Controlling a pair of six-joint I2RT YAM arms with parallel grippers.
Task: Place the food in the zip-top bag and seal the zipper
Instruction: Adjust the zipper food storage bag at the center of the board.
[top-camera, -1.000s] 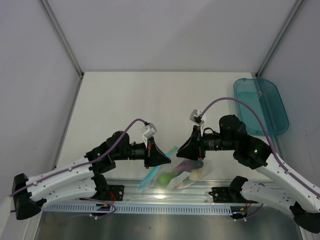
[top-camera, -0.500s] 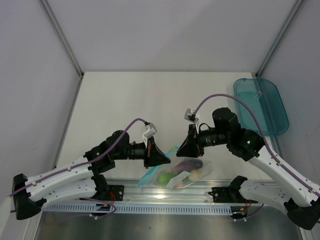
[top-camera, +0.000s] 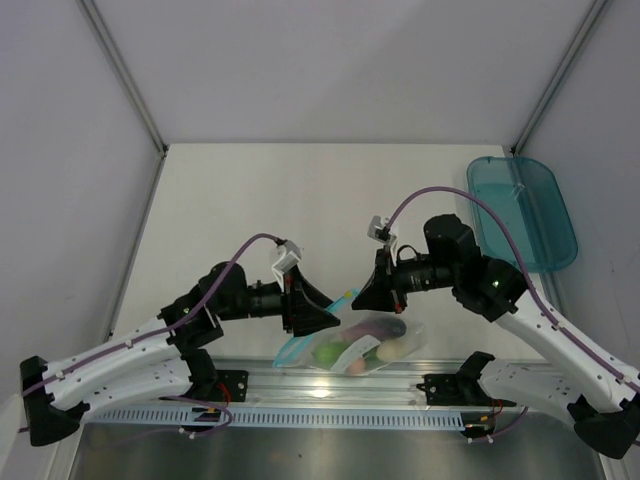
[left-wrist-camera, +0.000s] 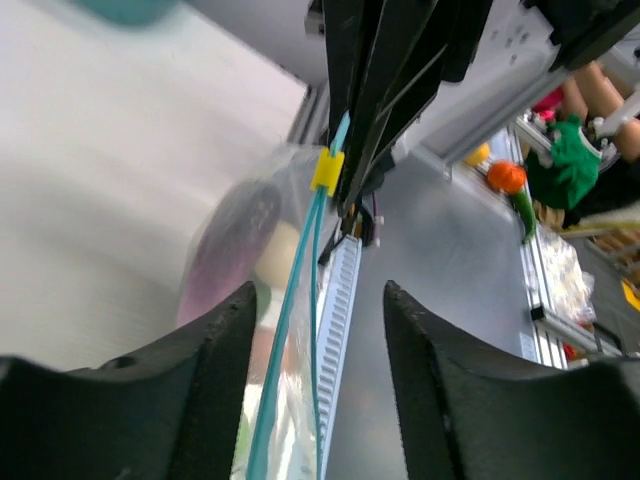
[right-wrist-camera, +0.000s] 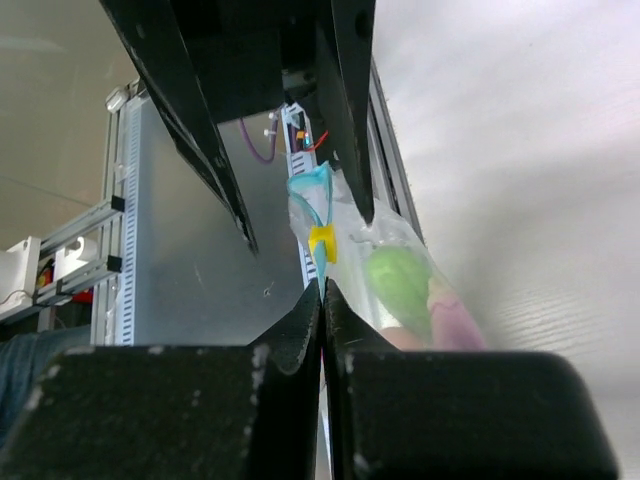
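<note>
Right gripper (right-wrist-camera: 322, 292) was clamped tight, no gap between the fingers, pinching the zipper (left-wrist-camera: 296, 290) at one end. The yellow slider (left-wrist-camera: 327, 172) sat just ahead of its tips. Left gripper (left-wrist-camera: 320, 300) faced it from the other side, jaws wide apart and straddling the teal strip. Nothing was held, and the strip ran through the gap with no clear contact to either finger.

The zip-top bag (top-camera: 400, 335) lay directly between the two grippers, hanging off the strip toward the arm bases and near the metal rail (top-camera: 300, 415). Couldn't tell if it rested on the table (top-camera: 250, 200) or was slightly lifted.

The food looked to be inside already: green pepper (top-camera: 328, 353) nearest the left gripper, purple piece (top-camera: 385, 328) and whitish egg (top-camera: 393, 350) under the right one. Pink ball and long vegetable were clearly separable. Teal tray (top-camera: 522, 210) was well away, out behind the right arm.

Handling, as a judgement:
- The film looked thin, crinkly and limp, likely slick, so it would fold or slip if grabbed mid-panel.
- The toys were light but loose, so they would roll and tug the mouth open.
- The zipper strip was the only stiff-ish part and the best place to hold.
- Keep one end pinned, as the right gripper had it, and close the left on the slider or on the strip right beside it.
- Keep the strip taut, because slack would probably buckle the track.
</note>
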